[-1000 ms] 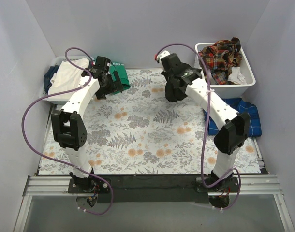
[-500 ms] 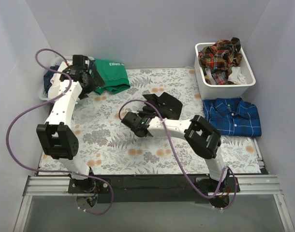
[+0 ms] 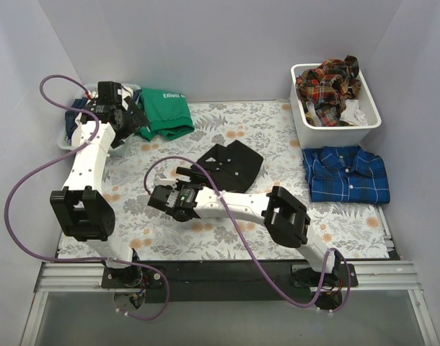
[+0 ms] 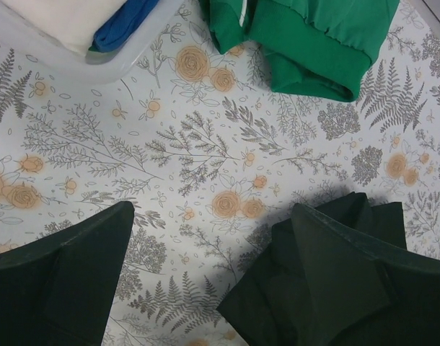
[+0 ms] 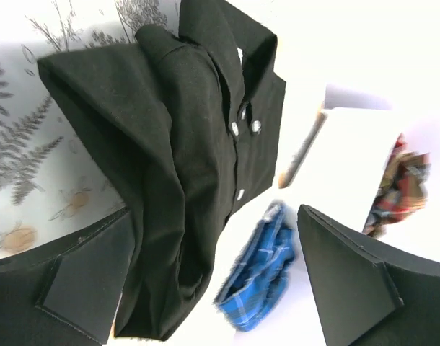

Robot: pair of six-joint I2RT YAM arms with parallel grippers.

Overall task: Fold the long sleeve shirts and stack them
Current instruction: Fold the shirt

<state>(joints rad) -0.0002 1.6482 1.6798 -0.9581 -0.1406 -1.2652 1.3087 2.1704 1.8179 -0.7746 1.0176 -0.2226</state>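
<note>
A folded black long sleeve shirt (image 3: 231, 162) lies mid-table, collar and buttons showing in the right wrist view (image 5: 184, 144). My right gripper (image 3: 182, 180) hovers open just left of it, facing it, nothing held (image 5: 214, 216). A folded blue plaid shirt (image 3: 346, 173) lies at the right (image 5: 260, 277). Red-orange plaid shirts (image 3: 328, 83) are heaped in a white bin (image 3: 371, 119). My left gripper (image 3: 137, 119) stands open at the back left, over bare tablecloth (image 4: 209, 216), with nothing between its fingers (image 4: 76, 274).
A green top with white lettering (image 3: 166, 112) lies at the back left, just beyond the left gripper (image 4: 306, 36). A clear bin (image 3: 67, 138) holding white and blue cloth sits against the left wall (image 4: 83, 54). Walls enclose the floral tablecloth (image 3: 227, 231).
My right arm swung from the back toward the left front, left the black shirt on the table and opened. My left arm drew back leftward, away from the green top.
</note>
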